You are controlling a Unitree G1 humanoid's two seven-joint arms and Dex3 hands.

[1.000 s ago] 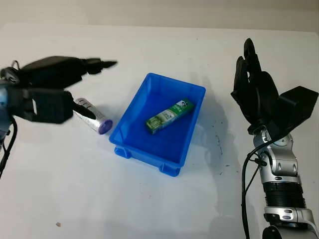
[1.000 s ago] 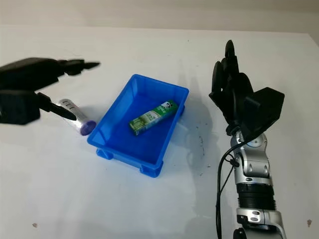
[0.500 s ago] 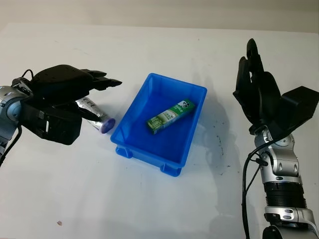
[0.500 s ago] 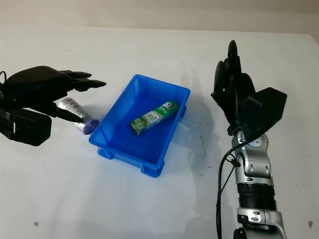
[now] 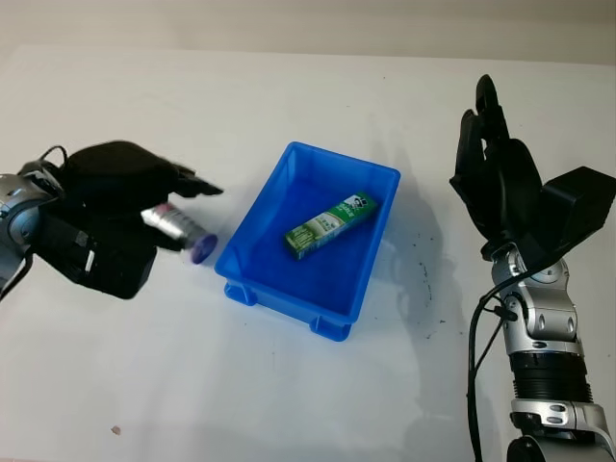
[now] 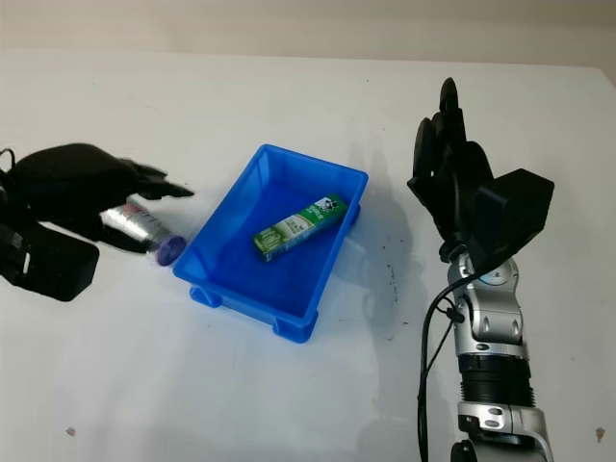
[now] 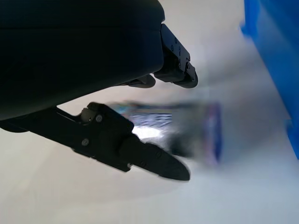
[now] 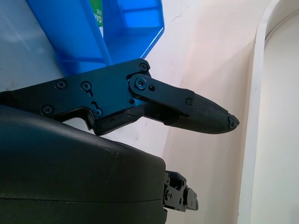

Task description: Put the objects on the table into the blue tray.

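**While green pack waits in tray, tube comes next**

While closing around the silver tube just beside the blue tray, left hand seen low over the white table, fingers curled on either side of the tube's body, purple cap end pointing toward the tray wall. Not yet gripping it, so not lifted clear of the table. Already lying inside the tray: a green carton, slanted across the floor. Right hand held upright and open, well apart from the tray on its far side, holding nothing.

To finish well, judged from this moment: squeeze firmly at mid-body, since a smooth round tube likely to roll or slip from three fingers. Raise high enough for the cap end to pass over the near rim, not strike it and shove the tray. Carry across to the bare floor beside the carton, lower, then release rather than drop from height.
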